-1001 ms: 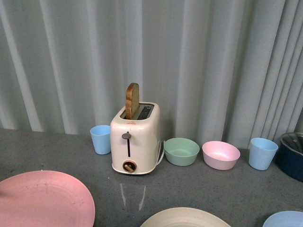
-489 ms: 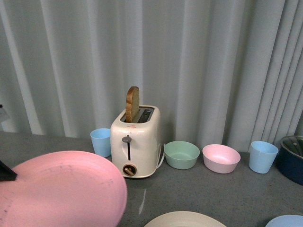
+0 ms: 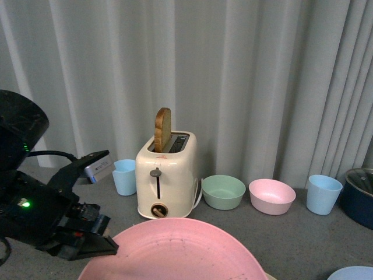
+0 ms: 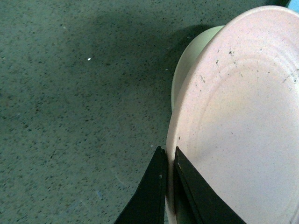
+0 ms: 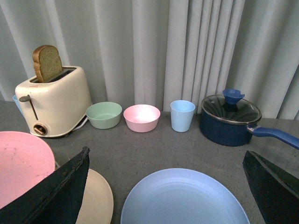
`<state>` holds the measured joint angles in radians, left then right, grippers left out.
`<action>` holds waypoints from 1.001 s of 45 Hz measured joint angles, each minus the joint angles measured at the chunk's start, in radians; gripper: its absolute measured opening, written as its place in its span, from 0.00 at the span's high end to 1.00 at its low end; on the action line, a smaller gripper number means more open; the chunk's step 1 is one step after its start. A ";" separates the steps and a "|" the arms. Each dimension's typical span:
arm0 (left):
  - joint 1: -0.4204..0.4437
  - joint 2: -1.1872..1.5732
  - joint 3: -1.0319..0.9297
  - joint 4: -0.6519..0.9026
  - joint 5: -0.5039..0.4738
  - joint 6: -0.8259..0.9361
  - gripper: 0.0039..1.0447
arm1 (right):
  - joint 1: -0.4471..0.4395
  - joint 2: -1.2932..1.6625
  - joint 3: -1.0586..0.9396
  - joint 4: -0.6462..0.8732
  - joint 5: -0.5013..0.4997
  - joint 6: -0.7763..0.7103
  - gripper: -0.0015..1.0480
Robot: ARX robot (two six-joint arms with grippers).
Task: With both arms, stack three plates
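Observation:
My left gripper (image 4: pixel 167 161) is shut on the rim of the pink plate (image 4: pixel 243 126) and holds it in the air over the cream plate (image 4: pixel 187 60), whose edge shows beneath it. In the front view the pink plate (image 3: pixel 180 251) fills the bottom middle, with the black left arm (image 3: pixel 41 216) at the left. My right gripper (image 5: pixel 170 186) is open and hangs over the light blue plate (image 5: pixel 184 198) on the counter. The cream plate (image 5: pixel 96 200) lies to its left, and the pink plate (image 5: pixel 21 163) shows above that. The blue plate's edge (image 3: pixel 352 273) shows at the front view's bottom right.
At the back by the curtain stand a cream toaster (image 3: pixel 166 175) with a bread slice, two light blue cups (image 3: pixel 125 177) (image 3: pixel 323 193), a green bowl (image 3: pixel 223 191), a pink bowl (image 3: pixel 271 196) and a dark blue lidded pot (image 5: pixel 230 119) at the far right.
The pink plate has been lifted and carried right, from the left side to above the cream plate. The left arm has come into the front view.

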<state>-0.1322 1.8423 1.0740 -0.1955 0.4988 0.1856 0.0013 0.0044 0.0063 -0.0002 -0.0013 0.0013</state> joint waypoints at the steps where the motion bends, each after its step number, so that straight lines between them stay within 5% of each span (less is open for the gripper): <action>1: -0.005 0.003 0.003 0.002 -0.003 -0.003 0.97 | 0.000 0.000 0.000 0.000 0.000 0.000 0.07; 23: -0.143 0.161 0.138 0.042 -0.122 -0.118 0.97 | 0.000 0.000 0.000 0.000 0.000 0.000 0.07; 45: -0.175 0.219 0.144 0.109 -0.142 -0.177 0.97 | 0.000 0.000 0.000 0.000 0.000 0.000 0.07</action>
<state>-0.3073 2.0609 1.2179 -0.0864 0.3573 0.0086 0.0013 0.0044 0.0063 -0.0002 -0.0010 0.0013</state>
